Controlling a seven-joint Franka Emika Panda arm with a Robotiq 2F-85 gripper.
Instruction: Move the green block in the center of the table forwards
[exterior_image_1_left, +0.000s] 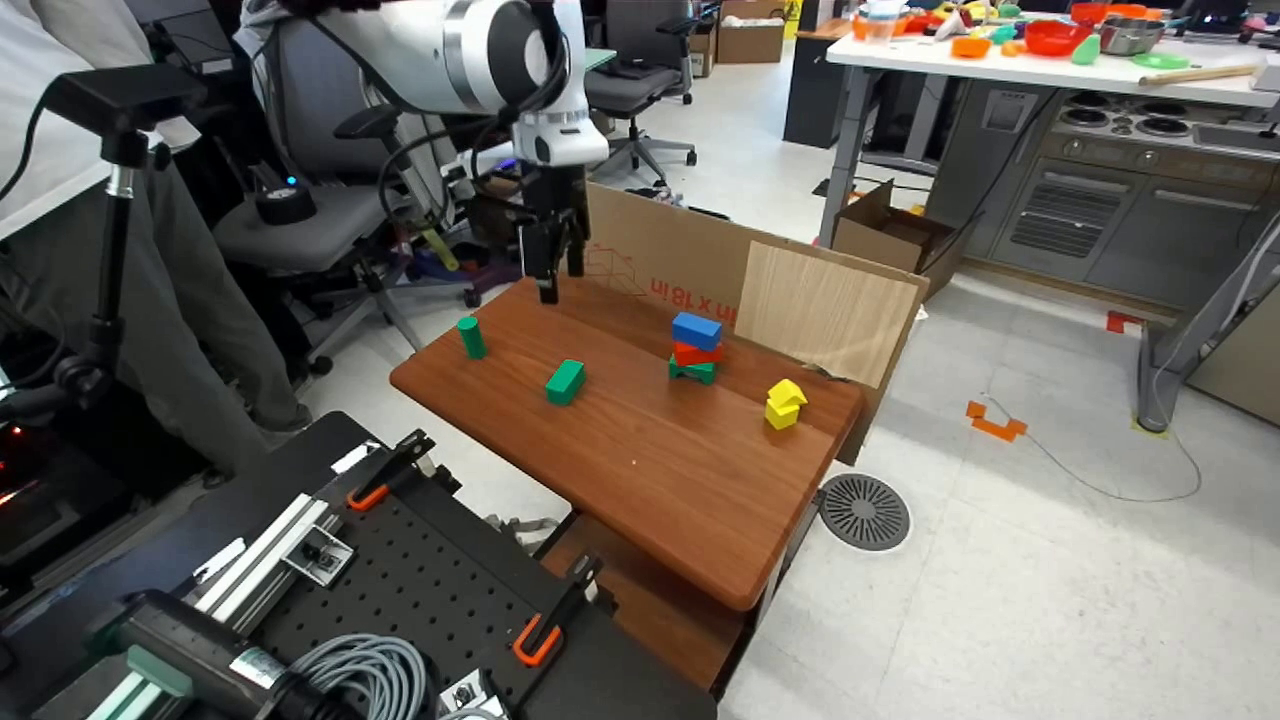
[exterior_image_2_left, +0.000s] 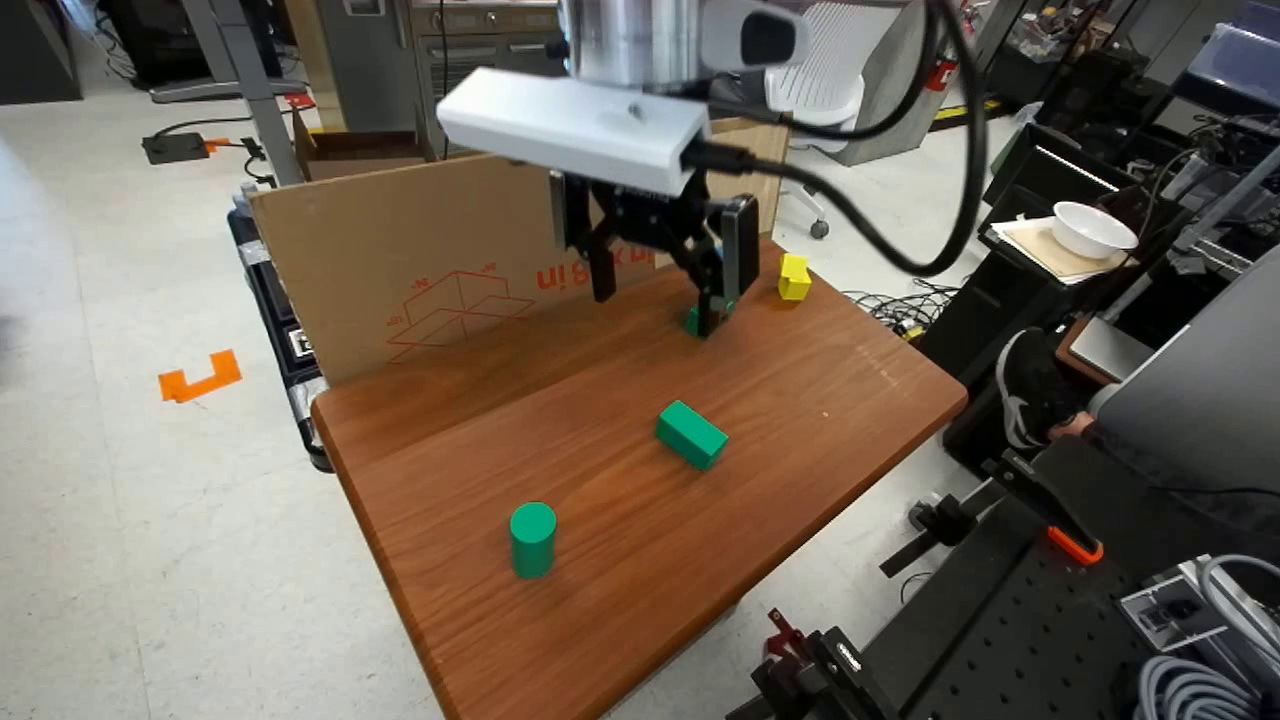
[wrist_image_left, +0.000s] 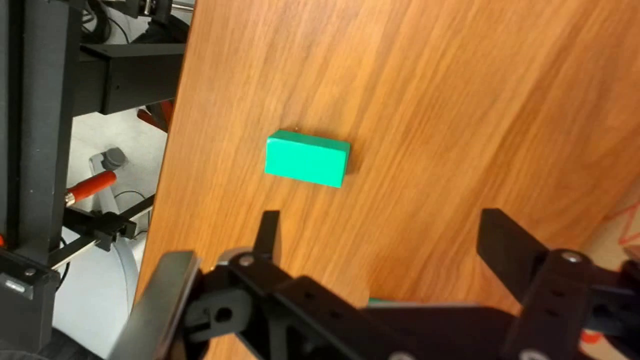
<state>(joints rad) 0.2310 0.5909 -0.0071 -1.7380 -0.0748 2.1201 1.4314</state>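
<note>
The green block (exterior_image_1_left: 566, 382) is a rectangular block lying on the reddish-brown wooden table (exterior_image_1_left: 640, 470), near its middle. It also shows in an exterior view (exterior_image_2_left: 691, 437) and in the upper middle of the wrist view (wrist_image_left: 306, 160). My gripper (exterior_image_1_left: 562, 288) is open and empty, raised above the table towards the cardboard side. In an exterior view, the gripper (exterior_image_2_left: 655, 305) hangs beyond the block. In the wrist view, the gripper's fingertips (wrist_image_left: 380, 215) are wide apart, with bare table between them and the block apart from them. Nothing hides the block.
A green cylinder (exterior_image_1_left: 471, 338) stands upright at the table's end. A stack has a blue block (exterior_image_1_left: 697, 330), a red block (exterior_image_1_left: 697, 354) and a green bridge piece (exterior_image_1_left: 692, 370). Yellow blocks (exterior_image_1_left: 783, 404) stand beyond. Cardboard (exterior_image_2_left: 420, 260) lines the long edge; a black workbench (exterior_image_1_left: 450, 580) stands opposite.
</note>
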